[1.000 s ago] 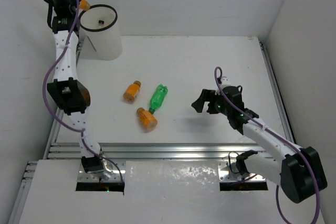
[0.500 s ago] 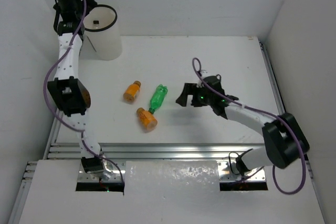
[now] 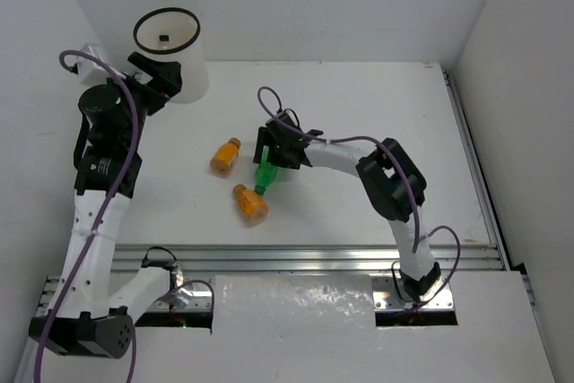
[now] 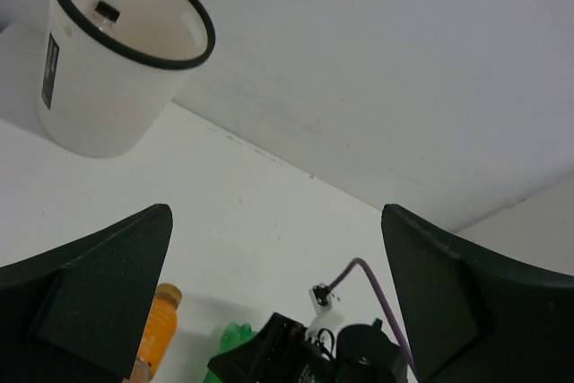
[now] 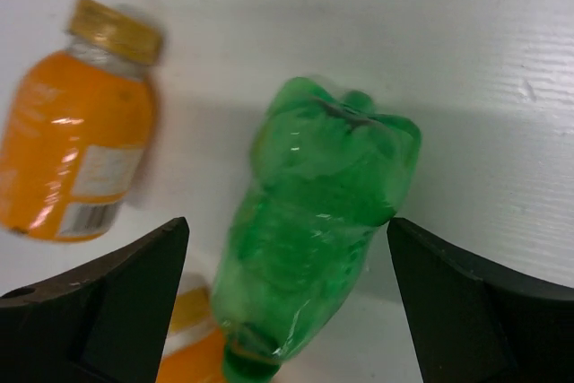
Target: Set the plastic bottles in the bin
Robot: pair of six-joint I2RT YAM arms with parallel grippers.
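Here's the tall white cylindrical bin with its thin black rim (image 3: 170, 56), upright on the white worktop (image 3: 377, 105), mouth open to the top camera. The small black cap of a clear bottle shows inside it.

The left tool (image 3: 157, 78) hangs just beside the bin, on the bin's near-left side. Its jaws are spread wide with nothing between them. The left wrist camera looks straight through that gap to bare worktop and the bin beyond.

Well apart from the bin, out to its near-right, three bottles lie on their sides. The one lying nearest the bin is a small orange plastic bottle with a yellow cap (image 3: 225, 156). A little further from the bin lies the green plastic bottle (image 5: 314, 221), its ribbed base pointing away from the near edge. Further again from the bin toward the near edge, a second orange bottle (image 3: 250, 204) sits right at the green one's neck end.

And the right tool (image 3: 273, 145) is right down over that green bottle! Its jaws are parted, one dark finger on each side of the green body. On the wrist view there's clear space on the orange-bottle side. The other finger is very close, and whether it touches I can't tell.
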